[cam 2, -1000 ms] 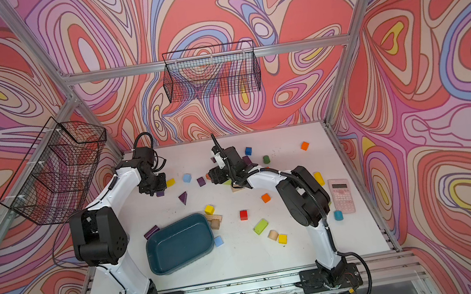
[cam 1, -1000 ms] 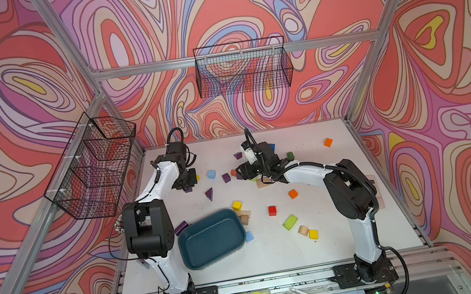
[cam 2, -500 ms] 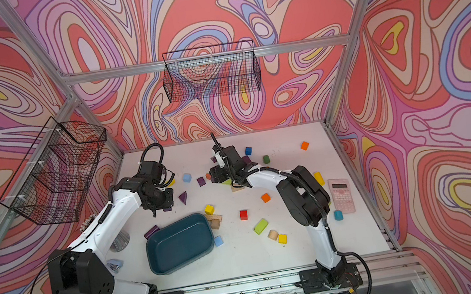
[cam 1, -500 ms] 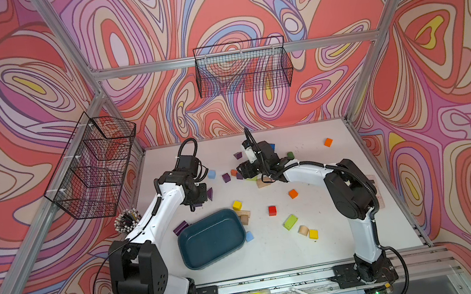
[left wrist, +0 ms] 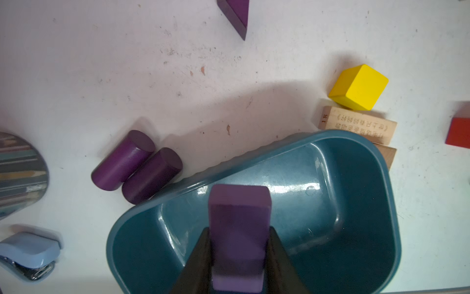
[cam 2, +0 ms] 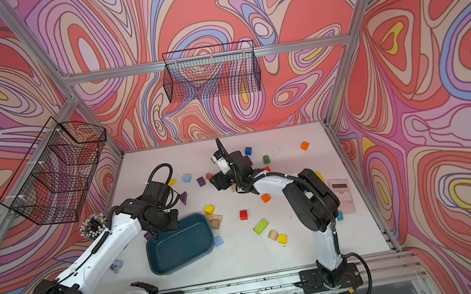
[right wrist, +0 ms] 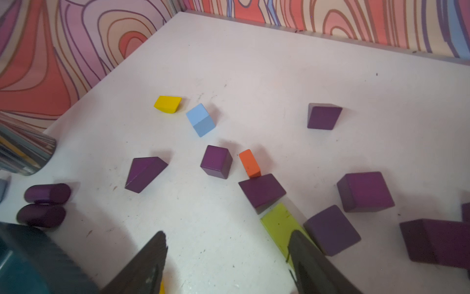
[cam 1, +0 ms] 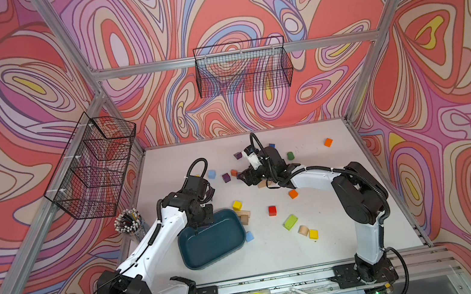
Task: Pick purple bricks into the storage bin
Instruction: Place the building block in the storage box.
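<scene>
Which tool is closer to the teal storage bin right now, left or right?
Left. The left tool hangs over the storage bin, shut on a purple brick. The right tool is open, farther back among loose purple bricks.

"18" and illegible Chinese print on the plain wooden block (left wrist: 356, 124)

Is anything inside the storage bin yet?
The floor of the storage bin shows no loose block in both top views. The left gripper holds a purple brick over it; the floor patch beneath that brick and the fingers is hidden.
</scene>
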`<move>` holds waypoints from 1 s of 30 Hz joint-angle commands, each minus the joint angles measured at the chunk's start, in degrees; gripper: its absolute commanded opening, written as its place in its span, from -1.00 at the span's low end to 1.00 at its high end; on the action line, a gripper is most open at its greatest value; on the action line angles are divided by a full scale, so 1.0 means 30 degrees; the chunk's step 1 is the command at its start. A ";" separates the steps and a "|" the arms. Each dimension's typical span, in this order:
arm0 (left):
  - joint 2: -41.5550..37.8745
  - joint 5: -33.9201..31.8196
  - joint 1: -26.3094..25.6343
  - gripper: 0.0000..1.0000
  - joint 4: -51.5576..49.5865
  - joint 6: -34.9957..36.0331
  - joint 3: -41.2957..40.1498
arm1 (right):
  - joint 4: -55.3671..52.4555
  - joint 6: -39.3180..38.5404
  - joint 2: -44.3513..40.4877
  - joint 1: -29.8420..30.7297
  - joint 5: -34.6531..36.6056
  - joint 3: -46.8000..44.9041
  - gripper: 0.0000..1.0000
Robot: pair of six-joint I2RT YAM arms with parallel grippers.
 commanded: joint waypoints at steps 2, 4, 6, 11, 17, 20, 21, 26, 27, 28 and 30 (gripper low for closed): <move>-0.0258 0.0345 -0.0369 -0.69 -0.0013 -0.1059 -0.0567 | 0.1173 -0.1049 -0.1128 0.0132 -0.2205 -0.0717 0.58; -0.0250 0.0538 -0.0459 -0.69 0.0089 -0.1265 -0.0829 | 0.1253 -0.1164 -0.1334 0.0130 -0.2747 -0.0952 0.58; -0.0298 0.0726 -0.0513 -0.70 0.0281 -0.1555 -0.1166 | 0.1450 -0.1142 -0.1524 0.0130 -0.3034 -0.1156 0.58; -0.0346 0.1153 -0.0818 -0.70 0.0757 -0.2239 -0.1744 | 0.1710 -0.1120 -0.1572 0.0130 -0.2843 -0.1404 0.58; 0.0431 0.1459 -0.0919 -0.66 0.1565 -0.2621 -0.2347 | 0.1917 -0.1325 -0.1681 0.0131 -0.1979 -0.1768 0.58; 0.0935 0.1487 -0.0895 -0.65 0.1954 -0.2786 -0.2655 | 0.2052 -0.1438 -0.1756 0.0134 -0.1422 -0.1977 0.58; 0.1127 0.1472 -0.0890 -0.65 0.2151 -0.2823 -0.2762 | 0.2053 -0.1444 -0.1761 0.0130 -0.1263 -0.1992 0.58; 0.2298 0.1120 -0.0891 -0.61 0.2291 -0.2832 -0.2749 | 0.2228 -0.1406 -0.1645 0.0129 -0.0492 -0.2065 0.58; 0.2502 0.1007 -0.0899 -0.61 0.2235 -0.2809 -0.2700 | 0.2228 -0.1442 -0.1655 0.0131 -0.0323 -0.2102 0.58; 0.2666 0.0918 -0.0915 -0.60 0.2180 -0.2766 -0.2631 | 0.2200 -0.1465 -0.1663 0.0128 -0.0204 -0.2109 0.58; 0.2824 0.0900 -0.0892 -0.52 0.2173 -0.2750 -0.2583 | 0.2227 -0.1470 -0.1762 0.0130 -0.0019 -0.2182 0.58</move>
